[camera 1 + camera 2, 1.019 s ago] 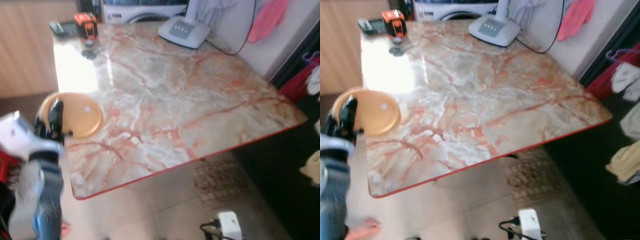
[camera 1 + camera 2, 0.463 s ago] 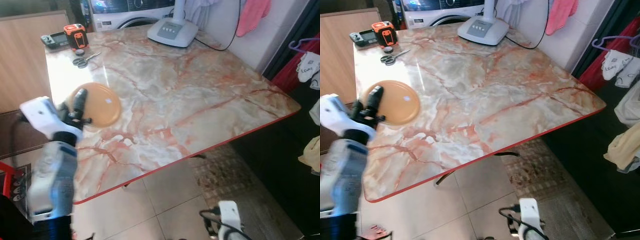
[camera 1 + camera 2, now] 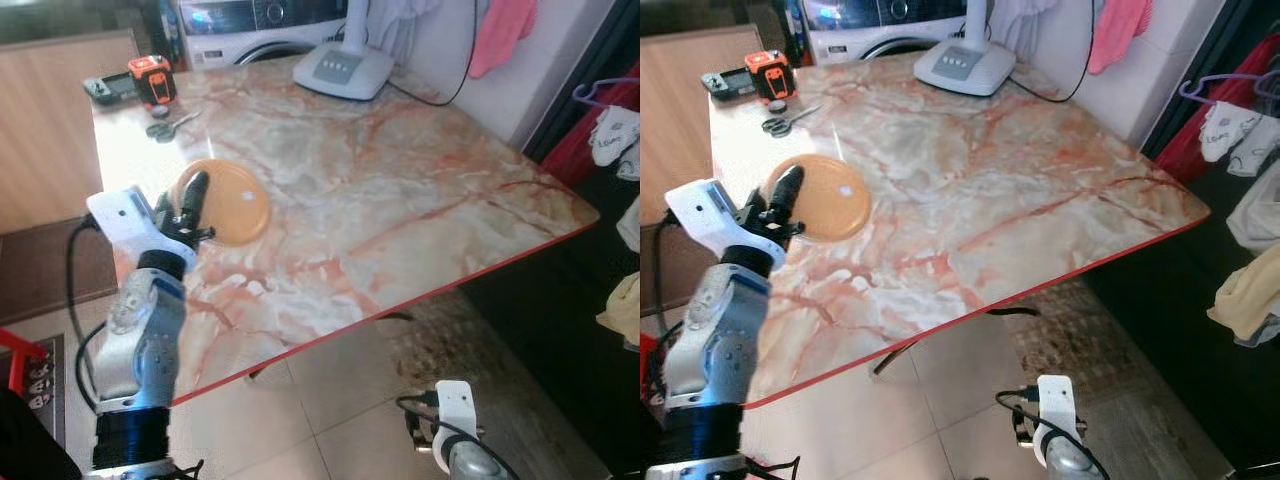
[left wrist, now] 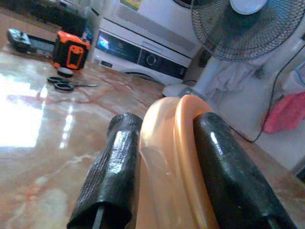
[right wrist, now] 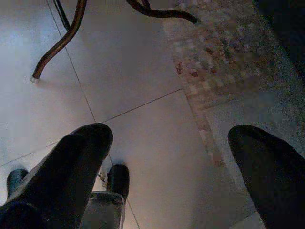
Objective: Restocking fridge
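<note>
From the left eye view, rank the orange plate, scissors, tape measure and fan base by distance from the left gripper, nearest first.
1. Orange plate: clamped in the left gripper.
2. Scissors: beyond it, near the table's far-left edge.
3. Tape measure: far-left corner.
4. Fan base: far side, toward the right.

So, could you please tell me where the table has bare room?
The marble table is bare from the orange plate in the left pincer to its right edge. The far-left corner is crowded: scissors, tape measure.
</note>
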### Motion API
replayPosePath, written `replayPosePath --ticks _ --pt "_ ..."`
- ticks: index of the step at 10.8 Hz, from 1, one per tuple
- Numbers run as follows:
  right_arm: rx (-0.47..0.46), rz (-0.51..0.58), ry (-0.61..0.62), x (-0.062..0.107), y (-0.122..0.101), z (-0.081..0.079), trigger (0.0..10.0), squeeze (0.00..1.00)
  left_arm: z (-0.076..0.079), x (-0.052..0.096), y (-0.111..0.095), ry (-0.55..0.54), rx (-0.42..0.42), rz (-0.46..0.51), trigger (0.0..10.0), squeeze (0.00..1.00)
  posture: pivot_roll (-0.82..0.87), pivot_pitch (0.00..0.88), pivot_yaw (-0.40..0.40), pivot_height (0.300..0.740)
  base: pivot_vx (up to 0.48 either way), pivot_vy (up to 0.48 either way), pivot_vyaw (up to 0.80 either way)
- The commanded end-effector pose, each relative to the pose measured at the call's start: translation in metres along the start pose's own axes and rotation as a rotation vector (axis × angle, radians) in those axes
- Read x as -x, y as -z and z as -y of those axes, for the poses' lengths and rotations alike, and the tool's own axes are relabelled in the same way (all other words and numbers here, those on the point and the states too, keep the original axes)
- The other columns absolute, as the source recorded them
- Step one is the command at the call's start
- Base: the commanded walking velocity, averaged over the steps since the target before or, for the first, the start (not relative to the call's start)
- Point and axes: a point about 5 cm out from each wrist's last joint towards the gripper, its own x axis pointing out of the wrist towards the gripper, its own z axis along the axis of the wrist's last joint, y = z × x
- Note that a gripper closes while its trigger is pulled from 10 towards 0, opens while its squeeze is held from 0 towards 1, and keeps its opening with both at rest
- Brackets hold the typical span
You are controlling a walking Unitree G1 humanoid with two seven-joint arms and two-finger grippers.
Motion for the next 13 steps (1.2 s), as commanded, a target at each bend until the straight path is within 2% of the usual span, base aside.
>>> replayPosePath --ticks 1,3,5,6,7,10,11,12,13 --pt "-0.017 -0.018 0.010 0.000 0.001 0.001 10.0 0.00 -0.002 -0.004 -0.006 0.004 -0.012 0.024 10.0 0.00 -0.10 0.088 -0.050 0.740 0.000 0.000 0.00" --pt "-0.025 -0.013 0.014 -0.001 -0.001 0.002 10.0 0.00 -0.001 -0.003 -0.001 0.011 -0.010 0.020 10.0 0.00 -0.11 0.081 -0.039 0.740 0.000 0.000 0.00" --pt "-0.030 -0.017 0.018 0.000 0.000 0.003 10.0 0.00 0.009 -0.003 0.008 0.043 0.011 0.001 10.0 0.00 -0.12 0.056 -0.037 0.740 0.000 0.000 0.00" --pt "-0.029 -0.025 0.017 0.000 0.003 0.004 10.0 0.00 0.008 0.005 0.013 0.034 -0.013 -0.004 10.0 0.00 -0.12 0.054 -0.039 0.740 0.000 0.000 0.00" --pt "-0.025 -0.043 0.019 0.002 0.010 0.004 10.0 0.00 0.010 0.021 0.022 0.054 -0.091 -0.032 10.0 0.00 -0.11 0.046 -0.039 0.740 0.000 0.000 0.00" --pt "-0.067 -0.076 0.040 0.008 0.030 0.005 10.0 0.00 0.005 0.055 0.033 0.055 -0.145 -0.114 10.0 0.00 -0.11 0.027 -0.033 0.740 0.000 0.000 0.00" --pt "-0.071 -0.084 0.042 0.009 0.034 0.005 10.0 0.00 0.003 0.060 0.035 0.044 -0.157 -0.122 10.0 0.00 -0.10 0.025 -0.034 0.740 0.000 0.000 0.00" --pt "-0.094 -0.088 0.051 0.011 0.039 0.005 10.0 0.00 0.003 0.059 0.026 0.036 -0.170 -0.102 10.0 0.00 -0.08 0.044 -0.039 0.740 0.000 0.000 0.00" --pt "-0.100 -0.090 0.057 0.012 0.042 0.004 10.0 0.00 0.000 0.058 0.018 0.033 -0.189 -0.089 10.0 0.00 -0.08 0.095 -0.034 0.740 0.000 0.000 0.00"
